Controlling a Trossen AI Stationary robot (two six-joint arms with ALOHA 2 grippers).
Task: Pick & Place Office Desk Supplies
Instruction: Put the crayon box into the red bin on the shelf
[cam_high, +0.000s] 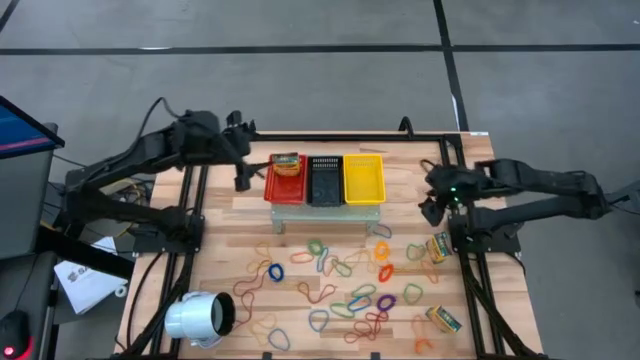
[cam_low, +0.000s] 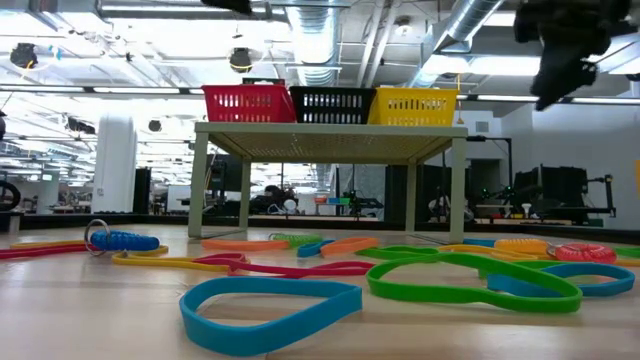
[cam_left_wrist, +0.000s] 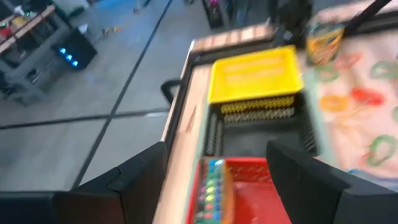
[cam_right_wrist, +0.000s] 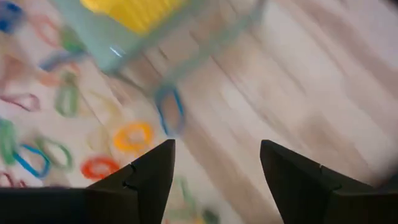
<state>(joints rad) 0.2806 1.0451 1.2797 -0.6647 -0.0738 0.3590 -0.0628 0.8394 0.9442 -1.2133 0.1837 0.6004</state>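
Note:
Rubber-band loops (cam_high: 340, 290) in many colours lie scattered flat on the wooden table; the low view shows a blue one (cam_low: 270, 310) and a green one (cam_low: 470, 280) close up. One printed packet (cam_high: 285, 162) lies in the red basket (cam_high: 287, 185), and it shows again in the left wrist view (cam_left_wrist: 214, 193). Two more packets (cam_high: 438, 246) (cam_high: 445, 319) lie on the table at the right. My left gripper (cam_left_wrist: 216, 149) hovers open, left of and above the red basket. My right gripper (cam_right_wrist: 217, 144) hangs open above the table, right of the yellow basket (cam_high: 363, 178).
Red, black (cam_high: 324, 180) and yellow baskets stand side by side on a small raised stand (cam_low: 330, 130) at the table's far middle. A white cylinder (cam_high: 198, 318) lies at the near left. Bare wood shows between the stand and my right gripper.

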